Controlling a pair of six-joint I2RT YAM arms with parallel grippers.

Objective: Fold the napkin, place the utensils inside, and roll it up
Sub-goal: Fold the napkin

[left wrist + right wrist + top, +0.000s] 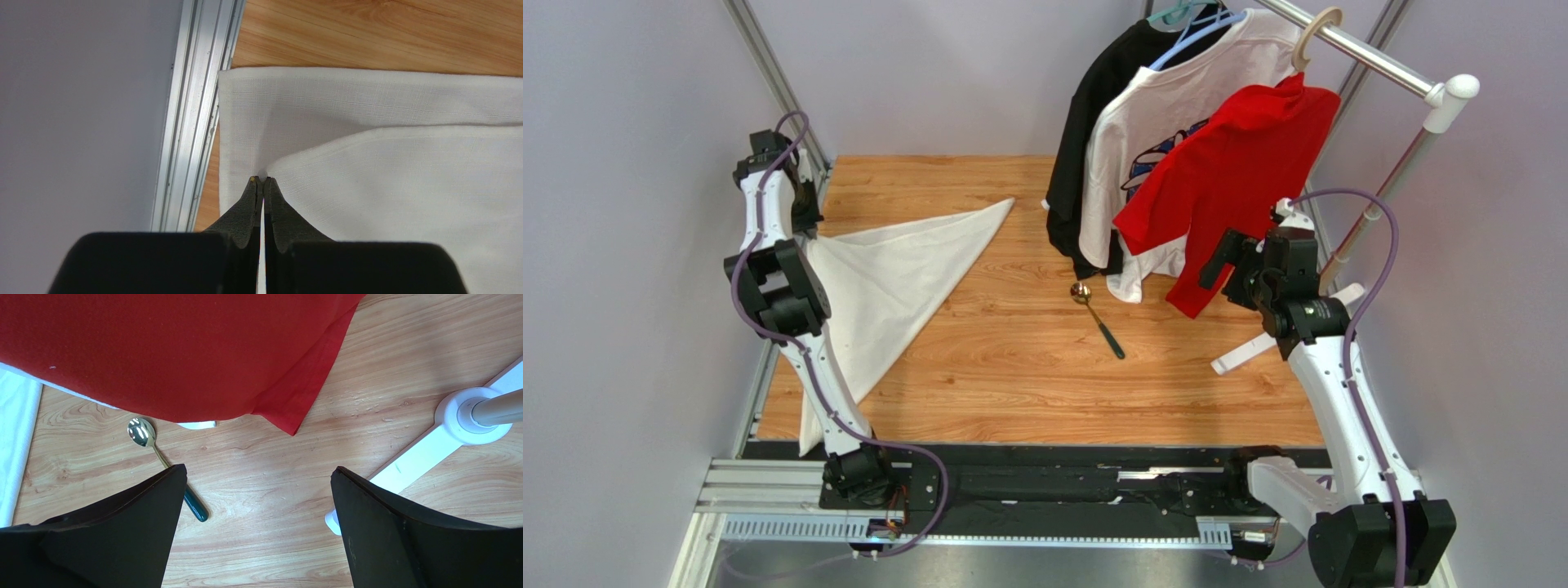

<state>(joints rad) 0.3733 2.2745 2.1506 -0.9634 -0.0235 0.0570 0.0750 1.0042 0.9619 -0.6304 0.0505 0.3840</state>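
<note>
- Napkin (891, 276): a plain cream cloth lying as a triangle on the left part of the wooden table (1038, 368). One corner points toward the far middle. Another reaches past the near left edge.
- Left wrist view: two layers of the napkin (399, 184) overlap, with the upper layer's edge running across the lower. They lie beside the aluminium frame rail (196, 92).
- Left gripper (263, 180): fingers pressed together, pinching the napkin where the upper layer's edge meets the tips.
- Spoon (1097, 321): flat on bare wood near the table's centre, well apart from the napkin. Its gold bowl is toward the far side and its dark green handle (195, 505) toward the near side.
- Right gripper (258, 470): fingers spread wide above the table and holding nothing. The spoon (142, 432) lies beside its left finger in the wrist view.
- Clothes rack (1369, 55): holds a black garment (1093, 123), a white T-shirt (1149, 123) and a red shirt (1228, 172).
- Lettering: the white T-shirt has a blue print, partly hidden by the red shirt. No words can be made out.
</note>
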